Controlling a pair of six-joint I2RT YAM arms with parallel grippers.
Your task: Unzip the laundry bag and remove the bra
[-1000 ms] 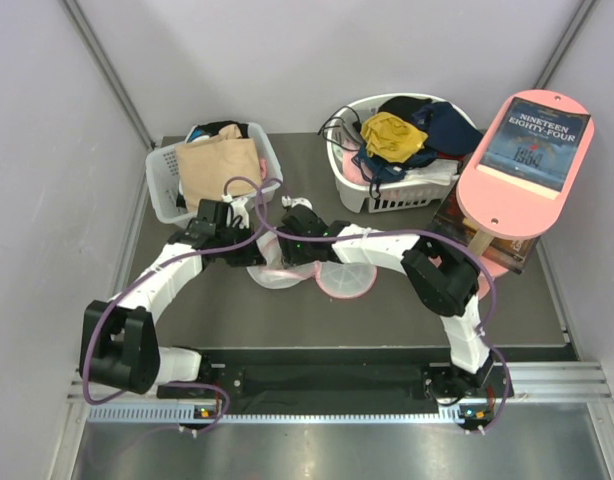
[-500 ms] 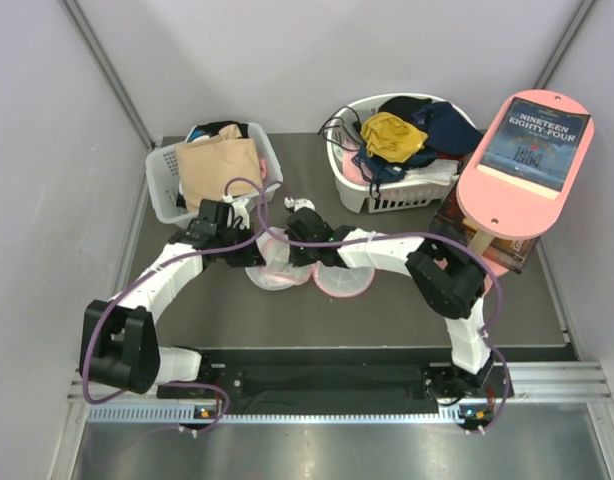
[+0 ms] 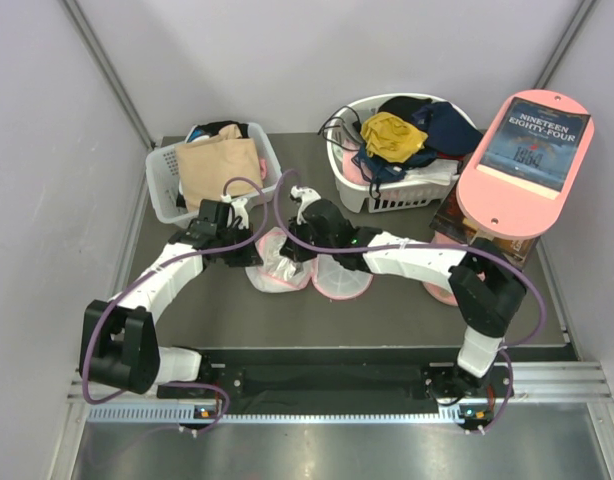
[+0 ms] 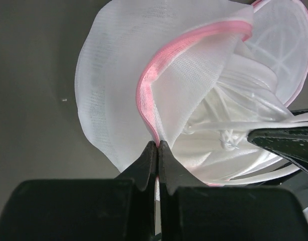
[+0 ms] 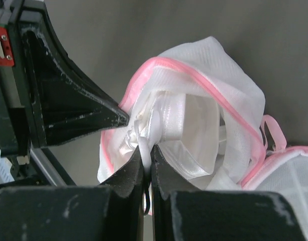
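The bag (image 3: 277, 272) lies unzipped in the middle of the bench (image 3: 387, 320), its round lid (image 3: 344, 281) flopped flat to the right; the left arm (image 3: 177, 265) and right arm (image 3: 407, 258) close in from either side, and from above their black wrists and a loop of purple cable (image 3: 277, 195) cover most of the opening.

Behind on the left stands a basket (image 3: 162, 195) with a beige garment (image 3: 219, 165), close by the left arm; behind on the right is a second basket (image 3: 387, 197) piled with a yellow cloth (image 3: 392, 135) and dark clothes (image 3: 442, 125); at the far right is a pink board (image 3: 507, 200) carrying a book (image 3: 535, 145); all of them are apart from the bag.

The wrist views give what the top view hides. On the left one, the left pincer (image 4: 157, 145) is pressed together on the pink rim (image 4: 146, 90), holding a mesh fold up, with the bra (image 4: 234, 95) bunched white inside. On the right one, the right pincer (image 5: 148, 148) is pinched on a white fold of the bra at the bag's mouth; a black finger (image 5: 79, 110) of the other arm points in from the left, right at the rim; whether it touches there I cannot tell.
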